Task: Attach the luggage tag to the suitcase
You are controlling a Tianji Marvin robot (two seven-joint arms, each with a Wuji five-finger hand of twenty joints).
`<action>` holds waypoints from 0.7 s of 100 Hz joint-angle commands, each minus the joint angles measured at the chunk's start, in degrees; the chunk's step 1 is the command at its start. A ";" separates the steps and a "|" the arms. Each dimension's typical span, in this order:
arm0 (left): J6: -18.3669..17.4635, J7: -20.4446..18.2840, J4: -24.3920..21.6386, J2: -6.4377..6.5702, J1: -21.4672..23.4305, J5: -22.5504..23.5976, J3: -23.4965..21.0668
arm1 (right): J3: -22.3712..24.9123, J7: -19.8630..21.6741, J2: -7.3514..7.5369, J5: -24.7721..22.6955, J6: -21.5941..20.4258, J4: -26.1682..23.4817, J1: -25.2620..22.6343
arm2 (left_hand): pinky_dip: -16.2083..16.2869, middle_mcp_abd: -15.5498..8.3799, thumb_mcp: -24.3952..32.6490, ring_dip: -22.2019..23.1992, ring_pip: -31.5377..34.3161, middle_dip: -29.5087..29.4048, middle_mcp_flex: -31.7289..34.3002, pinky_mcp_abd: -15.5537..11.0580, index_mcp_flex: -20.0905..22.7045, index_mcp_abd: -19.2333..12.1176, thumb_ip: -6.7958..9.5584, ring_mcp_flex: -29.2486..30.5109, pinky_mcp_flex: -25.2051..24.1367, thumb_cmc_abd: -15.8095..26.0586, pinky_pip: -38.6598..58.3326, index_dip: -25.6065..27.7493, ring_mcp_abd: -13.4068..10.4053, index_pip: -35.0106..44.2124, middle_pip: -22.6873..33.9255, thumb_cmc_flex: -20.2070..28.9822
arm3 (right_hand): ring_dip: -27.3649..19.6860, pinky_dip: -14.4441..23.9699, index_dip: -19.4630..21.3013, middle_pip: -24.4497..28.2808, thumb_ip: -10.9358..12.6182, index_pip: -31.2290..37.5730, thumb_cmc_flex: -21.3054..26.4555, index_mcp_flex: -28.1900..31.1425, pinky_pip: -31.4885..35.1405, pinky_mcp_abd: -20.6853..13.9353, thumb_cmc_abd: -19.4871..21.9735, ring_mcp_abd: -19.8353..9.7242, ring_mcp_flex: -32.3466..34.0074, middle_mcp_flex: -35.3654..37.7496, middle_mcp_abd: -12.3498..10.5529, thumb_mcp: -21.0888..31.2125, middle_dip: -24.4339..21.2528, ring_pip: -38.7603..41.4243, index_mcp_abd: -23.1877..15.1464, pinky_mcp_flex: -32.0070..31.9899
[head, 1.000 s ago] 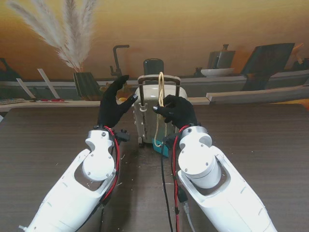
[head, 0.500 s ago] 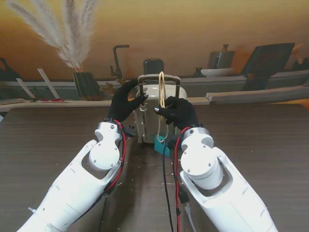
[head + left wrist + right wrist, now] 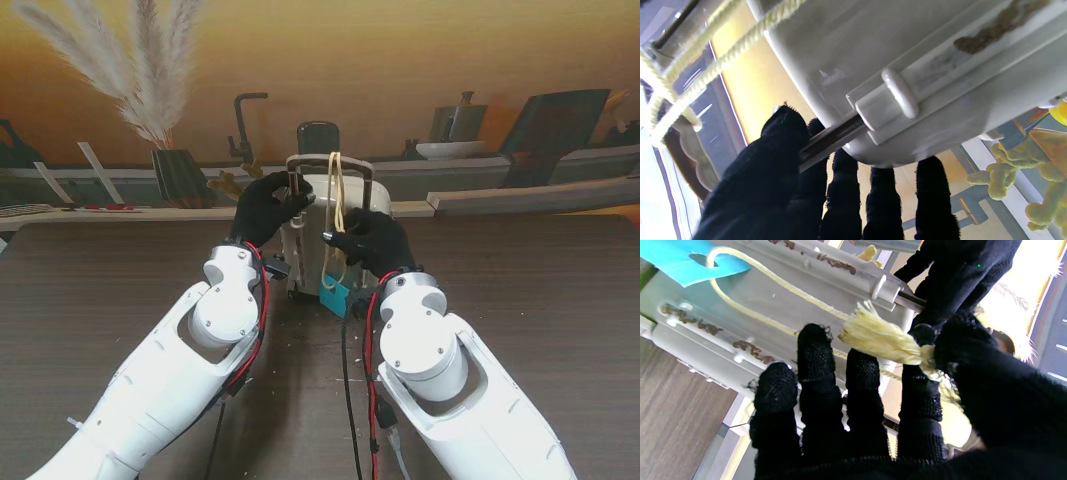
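A small white suitcase (image 3: 312,235) stands upright at the table's middle, its pull handle (image 3: 330,160) raised. A yellow cord (image 3: 336,200) hangs over the handle and carries a teal luggage tag (image 3: 334,297) low on the near side. My left hand (image 3: 268,206) is shut on the handle's left post (image 3: 830,140), thumb (image 3: 781,146) on one side and fingers behind. My right hand (image 3: 371,240) pinches the cord's frayed end (image 3: 880,340) between thumb and forefinger beside the case. The tag (image 3: 680,260) hangs free with the cord (image 3: 780,286) through its hole.
A dark vase (image 3: 180,175) with pampas grass stands at the back left along the ledge. Black and red cables (image 3: 345,400) run down the table between my arms. A small yellow figure (image 3: 1003,173) sits behind the suitcase. Dark wooden table top (image 3: 560,300) lies to both sides.
My left hand moved right from beside the suitcase and closed around the handle's left post. My right hand drew the cord end slightly down and nearer to me.
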 commanded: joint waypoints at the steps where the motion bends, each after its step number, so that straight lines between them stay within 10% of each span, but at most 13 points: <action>1: 1.38 -1.35 0.33 -0.51 0.50 -0.08 0.76 | 0.11 1.17 0.51 -0.31 -0.37 -0.06 -0.78 | -0.59 6.23 0.51 6.82 15.20 5.03 8.64 -3.21 2.89 -1.52 0.86 9.35 1.76 2.31 2.58 -0.07 5.30 1.56 6.87 4.86 | 0.10 -0.21 1.70 -0.73 0.66 2.74 2.90 3.33 -0.26 0.87 2.19 -0.06 1.46 1.72 -0.19 0.76 -0.31 -0.26 -3.18 -0.35; 70: 6.37 -1.96 -1.36 -0.65 0.83 -0.12 1.42 | -0.49 7.12 3.01 -4.33 -1.56 2.45 -4.22 | -0.20 7.76 0.83 7.66 18.51 7.72 10.23 -2.86 4.33 1.00 0.79 10.07 4.06 1.97 5.23 -0.01 6.54 1.10 7.28 5.96 | 0.23 -0.28 1.79 -0.48 0.68 2.64 2.88 3.21 -0.35 0.68 2.74 -0.34 1.77 2.09 -0.37 0.25 -0.15 0.01 -3.13 -0.34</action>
